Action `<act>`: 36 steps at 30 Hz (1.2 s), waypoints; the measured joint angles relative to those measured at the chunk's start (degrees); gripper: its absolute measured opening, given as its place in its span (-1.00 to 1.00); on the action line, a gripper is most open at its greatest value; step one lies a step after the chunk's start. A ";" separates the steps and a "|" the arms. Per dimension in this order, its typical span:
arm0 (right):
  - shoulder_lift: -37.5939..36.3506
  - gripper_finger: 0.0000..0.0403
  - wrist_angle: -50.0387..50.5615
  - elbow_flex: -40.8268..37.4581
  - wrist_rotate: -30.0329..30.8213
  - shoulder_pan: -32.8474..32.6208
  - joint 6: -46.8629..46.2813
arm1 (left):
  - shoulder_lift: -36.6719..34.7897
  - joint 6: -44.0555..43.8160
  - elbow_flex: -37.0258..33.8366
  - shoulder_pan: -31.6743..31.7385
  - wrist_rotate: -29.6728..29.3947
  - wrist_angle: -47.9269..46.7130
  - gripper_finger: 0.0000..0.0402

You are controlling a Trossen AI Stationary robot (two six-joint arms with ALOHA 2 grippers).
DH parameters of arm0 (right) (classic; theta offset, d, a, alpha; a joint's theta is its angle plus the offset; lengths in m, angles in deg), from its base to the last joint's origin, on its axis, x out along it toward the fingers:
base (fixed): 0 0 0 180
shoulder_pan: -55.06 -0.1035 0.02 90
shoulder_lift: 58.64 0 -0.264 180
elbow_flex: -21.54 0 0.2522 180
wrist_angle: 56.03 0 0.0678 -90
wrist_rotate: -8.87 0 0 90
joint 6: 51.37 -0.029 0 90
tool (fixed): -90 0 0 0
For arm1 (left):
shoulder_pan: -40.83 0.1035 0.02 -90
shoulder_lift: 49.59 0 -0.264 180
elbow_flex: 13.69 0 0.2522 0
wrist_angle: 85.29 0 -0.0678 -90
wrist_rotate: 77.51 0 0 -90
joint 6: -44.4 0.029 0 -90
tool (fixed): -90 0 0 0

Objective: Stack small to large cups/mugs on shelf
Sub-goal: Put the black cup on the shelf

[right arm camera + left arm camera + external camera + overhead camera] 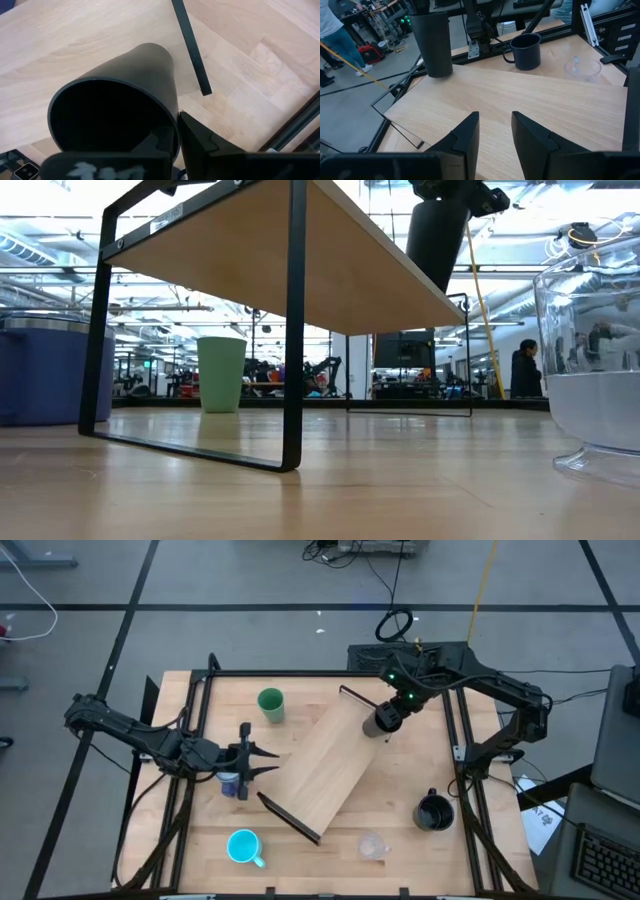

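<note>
The light-wood shelf (330, 768) stands slantwise on its dark brackets (293, 330) mid-table. My right gripper (388, 718) is shut on the tall black cup (120, 100) at the shelf's far right corner. My left gripper (262, 762) is open and empty at the shelf's left edge, its fingers (470, 132) pointing over the board. The blue-purple mug (231, 783) stands on the table just below that gripper. The green tumbler (270, 703), cyan mug (243, 846), clear cup (372, 845) and wide black mug (434, 812) stand on the table around the shelf. My right gripper holds the tall black cup by its rim (172, 125), one finger inside the cup and one finger (200, 142) outside. The fingers come from above, pointing down. The cup stands upright, its base (437, 74) at the shelf board's far corner; resting or just above, I cannot tell.
The table's dark frame rails (190, 740) run along both sides. The shelf's far bracket (190, 45) lies close beside the held cup. Cables and another workstation lie beyond the table; a person (524, 380) stands far off in the room.
</note>
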 joint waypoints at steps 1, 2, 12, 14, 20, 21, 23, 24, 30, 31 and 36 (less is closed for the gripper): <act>0.02 -0.92 -0.10 0.00 0.00 0.00 0.00 | 0.00 0.00 0.00 0.00 -0.02 0.00 -0.41; 0.04 -0.92 -0.12 0.00 0.00 0.00 0.00 | 0.00 0.00 0.00 0.00 0.00 0.00 -0.41; 0.04 -0.63 -0.07 0.00 0.00 0.00 -0.02 | -0.01 -0.04 0.00 0.01 0.00 0.00 -0.41; 0.04 -0.57 -0.07 0.00 0.00 0.00 -0.02 | -0.01 -0.07 0.00 0.01 -0.02 0.00 -0.41; 0.04 -0.45 -0.06 0.00 0.46 0.00 -0.02 | 0.00 -0.07 0.00 0.01 -0.01 0.00 -0.41; 0.04 -0.44 -0.07 0.00 0.46 0.00 -0.02 | 0.00 -0.07 0.00 0.00 0.00 0.00 -0.41; 0.04 -0.42 -0.10 0.00 0.97 0.00 0.00 | -0.01 -0.08 0.00 0.01 -0.01 0.00 -0.41; 0.04 -0.42 -0.07 0.00 1.51 0.00 0.01 | -0.01 -0.07 0.00 0.02 -0.02 0.01 -0.41; -0.26 -0.42 -1.51 0.00 3.07 0.00 1.22 | 0.00 -0.09 0.00 0.00 -0.02 0.03 -0.41; -0.35 -0.42 -1.90 0.00 3.10 0.00 1.39 | 0.00 -0.08 0.00 0.01 0.00 0.12 -0.41; -1.16 -0.42 -2.44 0.00 3.13 0.02 1.49 | 0.00 -0.09 0.00 0.02 0.00 0.72 -0.41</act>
